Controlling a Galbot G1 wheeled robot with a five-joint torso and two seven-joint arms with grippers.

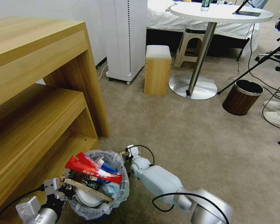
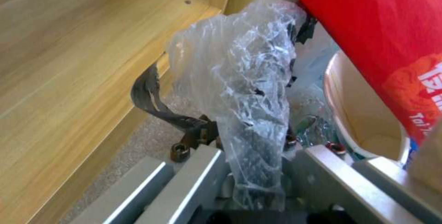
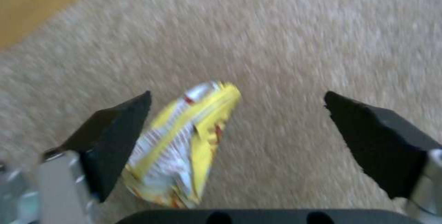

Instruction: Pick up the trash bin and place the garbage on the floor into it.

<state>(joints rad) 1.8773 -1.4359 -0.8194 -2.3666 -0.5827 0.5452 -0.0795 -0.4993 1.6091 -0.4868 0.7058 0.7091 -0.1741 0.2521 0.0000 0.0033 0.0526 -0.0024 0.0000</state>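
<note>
Right wrist view — right gripper [image 3: 237,113] gaping over yellow packet [image 3: 184,144] | left gripper [image 2: 258,168] clamps trash bin [image 1: 98,186] | next: descend, pinch.

The left gripper [image 2: 258,168] is clamped on the trash bin's [image 2: 239,79] crinkled plastic-lined rim, with a red packet [image 2: 382,37] and paper cup [image 2: 364,120] just beyond its fingers, beside a wooden shelf [image 2: 78,61].

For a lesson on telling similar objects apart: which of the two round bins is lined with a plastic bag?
The small round trash bin stuffed with litter beside the wooden shelf; the dark brown metal-rimmed bin shows no bag.
</note>
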